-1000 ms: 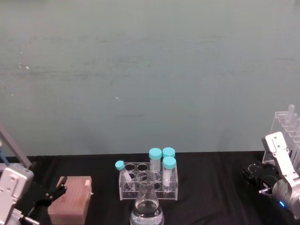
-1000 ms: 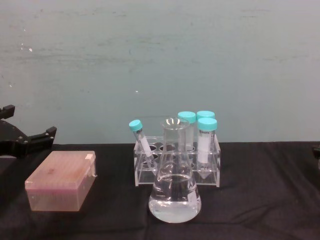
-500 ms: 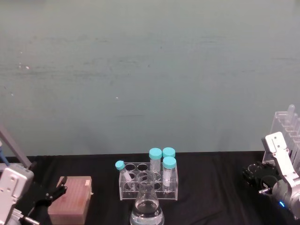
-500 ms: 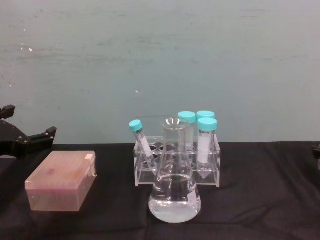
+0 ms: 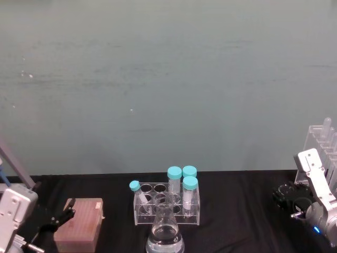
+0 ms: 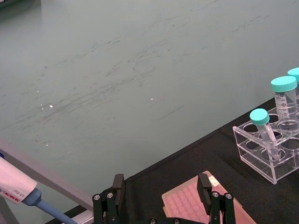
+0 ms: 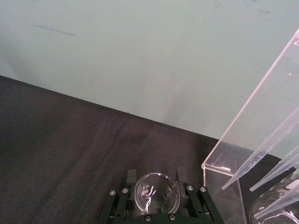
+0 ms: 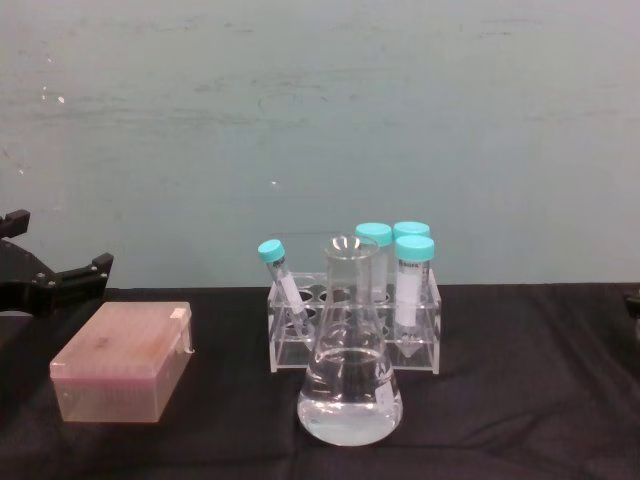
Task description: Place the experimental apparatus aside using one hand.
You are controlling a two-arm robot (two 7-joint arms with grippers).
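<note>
A pink, translucent lidded box [image 8: 122, 362] is sitting on the left part of the black-covered worktop [image 8: 520, 400]. To its right, and apart from it, a clear plastic tube rack [image 8: 283, 350] is standing near the middle of the worktop. The rack is holding four teal-capped tubes. One thin tube [image 8: 282, 285] is leaning leftward at the rack's left end, and three wider tubes [image 8: 413, 290] are standing upright together at its right end. A plain pale green wall [image 8: 320, 120] is rising behind the worktop. In the left wrist view, a white and blue pipette [image 6: 18, 193] is showing at the frame's edge.
</note>
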